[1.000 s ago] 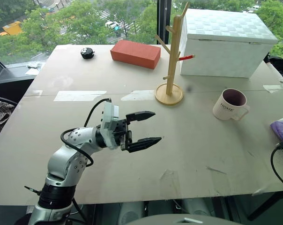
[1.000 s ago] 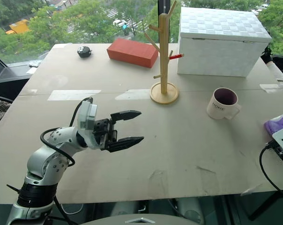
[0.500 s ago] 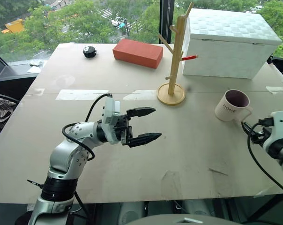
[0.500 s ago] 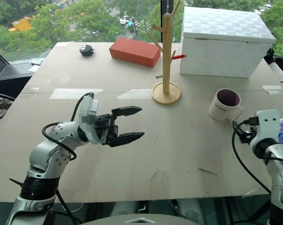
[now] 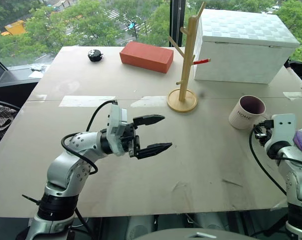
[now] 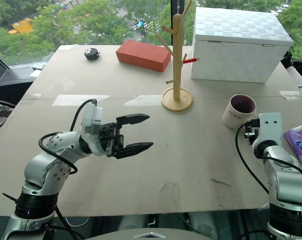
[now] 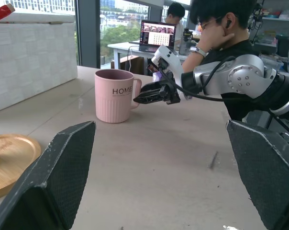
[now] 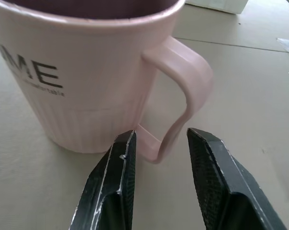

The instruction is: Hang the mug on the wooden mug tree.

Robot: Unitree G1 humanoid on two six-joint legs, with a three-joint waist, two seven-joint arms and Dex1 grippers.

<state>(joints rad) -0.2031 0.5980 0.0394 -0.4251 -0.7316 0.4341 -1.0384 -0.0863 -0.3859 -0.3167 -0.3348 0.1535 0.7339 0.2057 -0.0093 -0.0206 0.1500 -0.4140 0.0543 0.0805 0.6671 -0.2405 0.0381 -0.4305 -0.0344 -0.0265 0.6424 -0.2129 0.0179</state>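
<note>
**The right claw lines up on the mug's handle**

The mug (image 5: 246,112) stands upright on the table (image 5: 201,165), on the robot's right side. It is pale with a dark inside, and the word "HOME" is on its side. Its handle points toward the right gripper (image 8: 159,184).

The right gripper is very close to the mug. In the right wrist view, its two black fingers (image 8: 111,191) are partly open, with one on each side of the bottom of the handle. There is a gap between the fingers and the handle, so they do not squeeze it. It is hard to be sure if a fingertip brushes the handle, but the mug looks free. In the left wrist view the same gripper points its tips at the handle.

The left gripper (image 5: 153,135) is out over the middle of the table, well apart from the mug. Its fingers are spread wide and hold nothing.

The wooden mug tree (image 5: 185,60) stands farther back, between the two arms, on its round base. No mug hangs on its pegs. Just beside it is a big white box (image 5: 243,45). A red brick (image 5: 145,56) lies on the other side of the tree, and a small black thing (image 5: 95,55) sits past that. A purple packet (image 6: 300,144) lies at the right edge of the table, beside the right arm.

A person (image 7: 221,28) sits behind the table in the left wrist view.
</note>
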